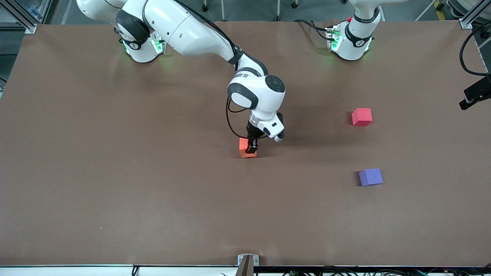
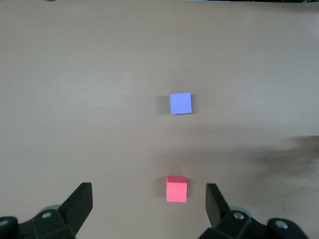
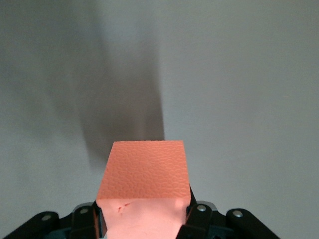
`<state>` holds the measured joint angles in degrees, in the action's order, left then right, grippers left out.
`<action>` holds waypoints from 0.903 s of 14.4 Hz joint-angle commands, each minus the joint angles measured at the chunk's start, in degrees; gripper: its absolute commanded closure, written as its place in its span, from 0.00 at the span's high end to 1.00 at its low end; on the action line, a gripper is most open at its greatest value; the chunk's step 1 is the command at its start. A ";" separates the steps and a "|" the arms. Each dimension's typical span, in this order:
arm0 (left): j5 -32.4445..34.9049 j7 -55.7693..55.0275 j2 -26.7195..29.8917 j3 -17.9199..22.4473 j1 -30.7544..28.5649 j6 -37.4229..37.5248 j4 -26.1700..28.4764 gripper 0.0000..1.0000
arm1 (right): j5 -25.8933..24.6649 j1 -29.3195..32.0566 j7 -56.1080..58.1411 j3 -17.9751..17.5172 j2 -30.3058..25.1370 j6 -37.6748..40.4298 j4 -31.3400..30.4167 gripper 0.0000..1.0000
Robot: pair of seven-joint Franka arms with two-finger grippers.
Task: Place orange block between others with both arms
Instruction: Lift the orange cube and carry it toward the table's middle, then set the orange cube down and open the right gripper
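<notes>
The orange block [image 1: 243, 147] is at mid-table, low at the tabletop, with my right gripper [image 1: 251, 148] shut on it. In the right wrist view the orange block [image 3: 144, 174] fills the space between the black fingers [image 3: 85, 220] of the right gripper [image 3: 143, 221]. The others lie toward the left arm's end: a red-pink cube [image 1: 361, 116] and a purple cube [image 1: 370, 176], the purple one nearer the front camera, with bare table between them. My left gripper [image 2: 148, 193] hangs open high above the red-pink cube [image 2: 176, 188] and the purple cube [image 2: 180, 103]; it is at the right edge of the front view.
The brown table [image 1: 115, 172] spreads wide around the three cubes. My left gripper [image 1: 475, 93] juts in at the edge by the left arm's end. A small metal bracket [image 1: 247, 262] sits at the table's edge nearest the front camera. The left arm's base [image 1: 351, 38] stands by the table's edge.
</notes>
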<state>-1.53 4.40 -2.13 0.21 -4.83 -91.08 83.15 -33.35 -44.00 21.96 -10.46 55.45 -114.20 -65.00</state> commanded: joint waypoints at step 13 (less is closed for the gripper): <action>-0.93 -0.27 -4.80 -2.84 2.10 -0.07 1.22 1.00 | 8.91 21.29 -4.99 0.00 -20.02 16.73 2.07 1.00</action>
<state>-1.59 4.40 -4.71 -1.36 -3.94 -91.06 84.25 -26.72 -29.74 19.38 -9.27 40.47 -97.51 -59.53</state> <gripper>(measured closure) 0.000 0.000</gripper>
